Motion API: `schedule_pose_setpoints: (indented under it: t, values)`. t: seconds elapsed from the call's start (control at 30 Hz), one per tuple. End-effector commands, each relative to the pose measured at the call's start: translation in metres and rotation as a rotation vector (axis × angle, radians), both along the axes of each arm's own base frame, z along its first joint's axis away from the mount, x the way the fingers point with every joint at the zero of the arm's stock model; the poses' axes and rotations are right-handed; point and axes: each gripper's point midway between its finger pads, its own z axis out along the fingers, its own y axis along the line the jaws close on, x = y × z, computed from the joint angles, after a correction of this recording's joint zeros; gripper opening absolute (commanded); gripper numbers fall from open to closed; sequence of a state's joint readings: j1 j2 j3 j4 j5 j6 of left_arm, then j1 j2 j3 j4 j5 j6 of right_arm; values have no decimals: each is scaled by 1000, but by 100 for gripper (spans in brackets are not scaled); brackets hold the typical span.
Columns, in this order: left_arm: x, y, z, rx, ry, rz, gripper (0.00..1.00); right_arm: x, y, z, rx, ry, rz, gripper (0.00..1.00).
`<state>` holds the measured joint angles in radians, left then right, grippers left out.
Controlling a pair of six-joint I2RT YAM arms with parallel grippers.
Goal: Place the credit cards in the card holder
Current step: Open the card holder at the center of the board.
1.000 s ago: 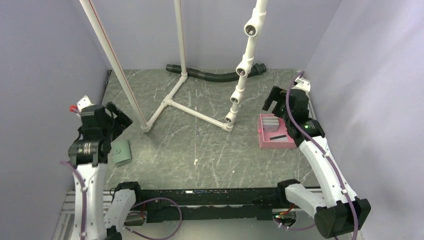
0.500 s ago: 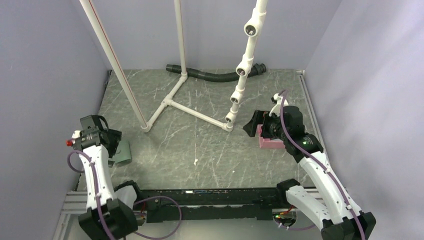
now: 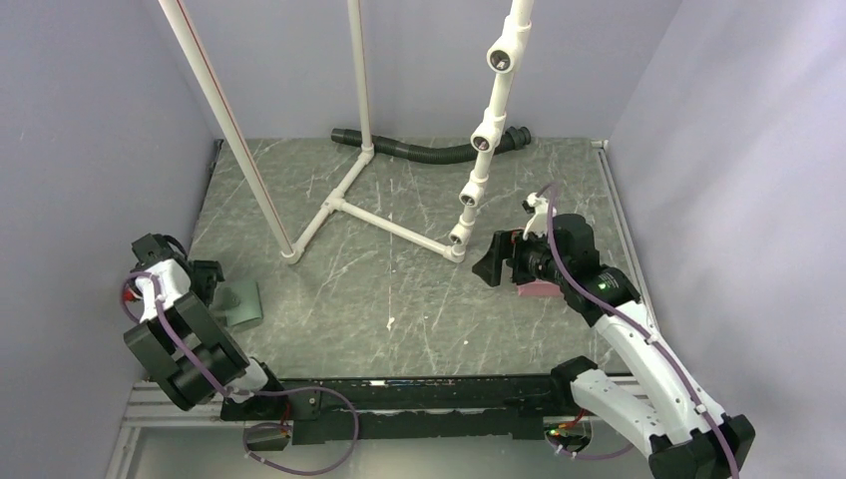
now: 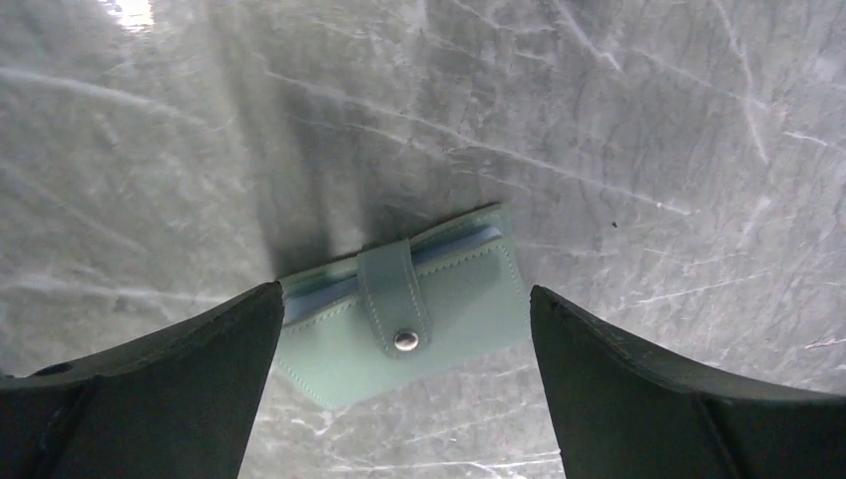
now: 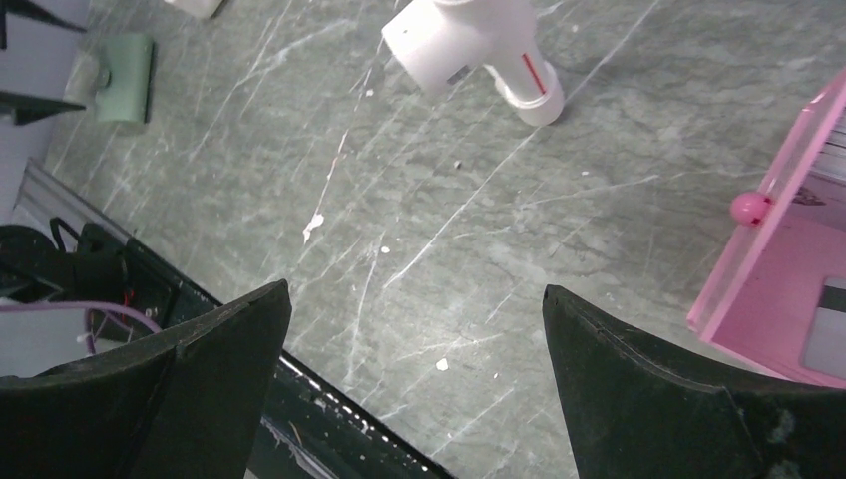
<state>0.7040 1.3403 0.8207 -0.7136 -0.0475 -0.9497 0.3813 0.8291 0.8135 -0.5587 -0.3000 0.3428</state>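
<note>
Left fingers (image 4: 150, 389) spread wide, empty. Card holder (image 4: 409, 309) lies flat on the tabletop (image 4: 599, 120) at their 12 o'clock, framed in the gap, strap snapped, long axis across, roughly 8-to-2. Left arm is clearly the nearer one. Right fingers (image 5: 160, 399) also spread, empty. Cards (image 5: 828, 344) sit in the pink tray (image 5: 778, 299) at their 3 o'clock, mostly out of frame.

Sage-green holder (image 4: 404, 317) with pale-blue lining lies on a grey-green, white-veined table (image 3: 399, 289); pink tray (image 5: 773, 284), white pipes (image 3: 394, 222), black hose (image 3: 419, 151).
</note>
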Motion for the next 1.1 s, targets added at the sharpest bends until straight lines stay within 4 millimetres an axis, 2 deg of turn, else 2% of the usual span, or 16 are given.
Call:
schedule_pose_setpoints:
  t: [0.0, 0.13, 0.27, 0.33, 0.37, 0.53, 0.67, 0.73, 0.77, 0.83, 0.87, 0.93, 1.0, 1.03, 1.07]
  values:
    - [11, 2, -18, 0, -40, -57, 99, -6, 15, 8, -8, -31, 87, 100]
    - [14, -21, -38, -118, -55, -56, 100, -18, 33, 0, -56, -22, 161, 100]
    - [13, -57, -40, -130, -32, -128, 88, -26, 55, -14, -87, -10, 211, 100]
    - [10, -77, -37, -139, -32, -163, 75, -30, 68, -22, -108, -5, 232, 100]
    - [9, -88, -34, -137, -30, -186, 71, -31, 75, -25, -121, -8, 239, 100]
    - [-7, -135, -29, -126, 9, -306, 61, -38, 118, -47, -171, -26, 303, 100]
    - [-12, -171, -28, -147, -9, -384, 60, -40, 161, -67, -221, -60, 370, 100]
    - [-10, -196, -28, -172, -20, -442, 57, -39, 184, -76, -254, -91, 390, 100]
    - [-10, -207, -27, -169, -18, -471, 58, -37, 196, -80, -269, -93, 383, 100]
    - [-9, -226, -18, -164, -13, -540, 61, -27, 210, -84, -267, -74, 316, 100]
    - [-8, -228, -12, -135, -12, -577, 64, -24, 217, -84, -251, -69, 294, 100]
    - [-6, -222, 3, -75, -17, -621, 75, -18, 230, -87, -182, -21, 202, 100]
    - [-5, -210, 23, 7, -42, -658, 93, -18, 245, -89, -89, 56, 133, 100]
    - [-6, -202, 33, 55, -51, -675, 98, -19, 250, -90, -43, 96, 93, 98]
    - [-6, -196, 43, 96, -60, -692, 99, -21, 257, -93, 0, 120, 83, 96]
